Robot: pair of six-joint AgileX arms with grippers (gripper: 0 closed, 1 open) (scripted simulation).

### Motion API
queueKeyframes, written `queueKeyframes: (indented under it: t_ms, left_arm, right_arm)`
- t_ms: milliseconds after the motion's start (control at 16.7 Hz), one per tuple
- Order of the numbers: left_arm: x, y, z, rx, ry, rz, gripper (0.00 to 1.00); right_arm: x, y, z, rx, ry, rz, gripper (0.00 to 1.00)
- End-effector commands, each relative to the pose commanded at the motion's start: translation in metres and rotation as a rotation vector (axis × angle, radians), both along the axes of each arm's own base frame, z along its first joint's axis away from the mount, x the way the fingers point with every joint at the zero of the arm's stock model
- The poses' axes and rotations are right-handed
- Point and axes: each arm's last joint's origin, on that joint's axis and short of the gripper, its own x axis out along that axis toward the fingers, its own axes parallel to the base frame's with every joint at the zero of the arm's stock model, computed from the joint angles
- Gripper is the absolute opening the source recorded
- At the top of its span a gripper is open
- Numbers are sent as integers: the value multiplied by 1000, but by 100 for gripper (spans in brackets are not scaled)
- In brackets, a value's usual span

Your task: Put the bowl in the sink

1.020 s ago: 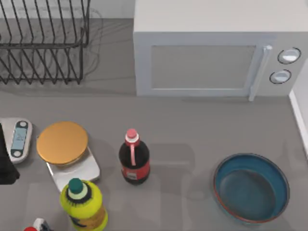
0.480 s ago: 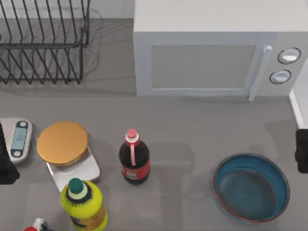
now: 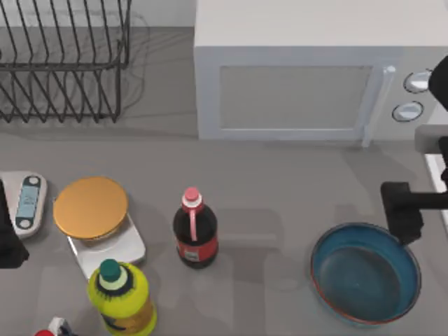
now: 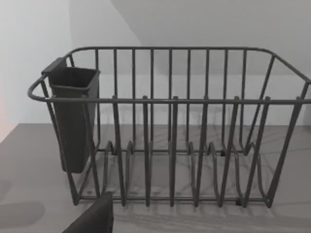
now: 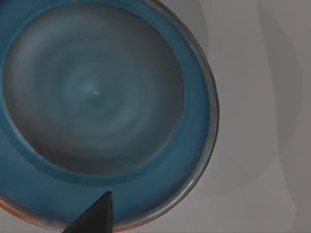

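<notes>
The bowl (image 3: 365, 273) is wide and shallow, blue inside with a thin reddish rim line, and rests on the grey table at the front right. My right gripper (image 3: 404, 222) reaches in from the right edge and hangs over the bowl's far right rim. In the right wrist view the bowl (image 5: 97, 97) lies directly below, with its rim curving past close by. My left gripper (image 3: 8, 245) stays parked at the table's left edge. The sink is out of view.
A white microwave (image 3: 308, 84) stands at the back, and a wire dish rack (image 3: 63, 63) (image 4: 170, 131) at the back left. A cola bottle (image 3: 194, 231), a golden disc on a scale (image 3: 91, 208), a yellow bottle (image 3: 120, 297) and a small scale (image 3: 26, 203) occupy the front left.
My right arm has come in from the right edge and now hangs over the bowl's far right rim. The bowl and the left arm have not moved.
</notes>
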Motion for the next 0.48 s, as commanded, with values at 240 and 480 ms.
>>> queueKeyframes:
  t_ms: [240,480]
  left_arm:
    - [0,0,0,0,0,0,100]
    - [0,0,0,0,0,0,100]
  right_arm:
    - [3,3,0,-8,19,0,100]
    - [3,2,-5,-8,20,-2,100]
